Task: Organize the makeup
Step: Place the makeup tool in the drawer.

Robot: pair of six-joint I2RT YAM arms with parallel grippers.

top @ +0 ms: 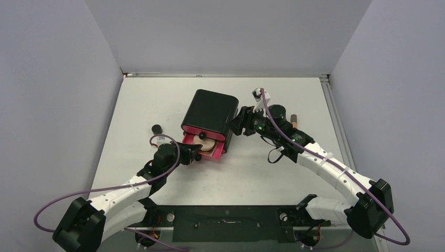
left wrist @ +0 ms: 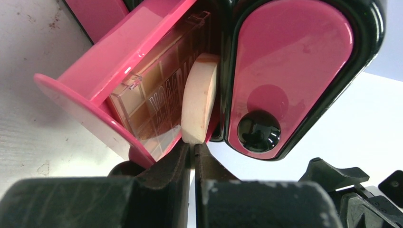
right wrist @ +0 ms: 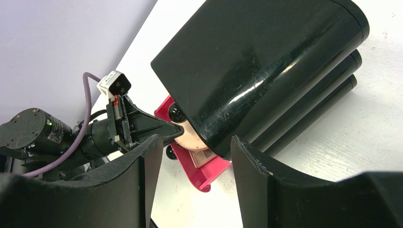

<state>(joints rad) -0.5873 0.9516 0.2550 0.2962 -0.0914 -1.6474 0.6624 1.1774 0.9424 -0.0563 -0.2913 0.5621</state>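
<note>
The black cabinet (top: 210, 110) lies mid-table with one pink drawer (top: 216, 153) pulled out. In the drawer lie the square eyeshadow palette (left wrist: 152, 95) and the round peach disc (left wrist: 199, 99), which leans on the palette. My left gripper (left wrist: 194, 148) is shut, and its tips touch the disc's near edge; in the top view it (top: 198, 152) is at the drawer's front. My right gripper (right wrist: 197, 141) is open, with its fingers on either side of the cabinet's (right wrist: 266, 61) near corner. A small black round jar (top: 156, 128) stands left of the cabinet. Pencils and brush are out of view.
A tan tube (top: 294, 118) lies behind the right arm near the right side. A second pink drawer front with a black knob (left wrist: 259, 132) is closed beside the open one. The left arm's wrist (right wrist: 128, 123) shows in the right wrist view.
</note>
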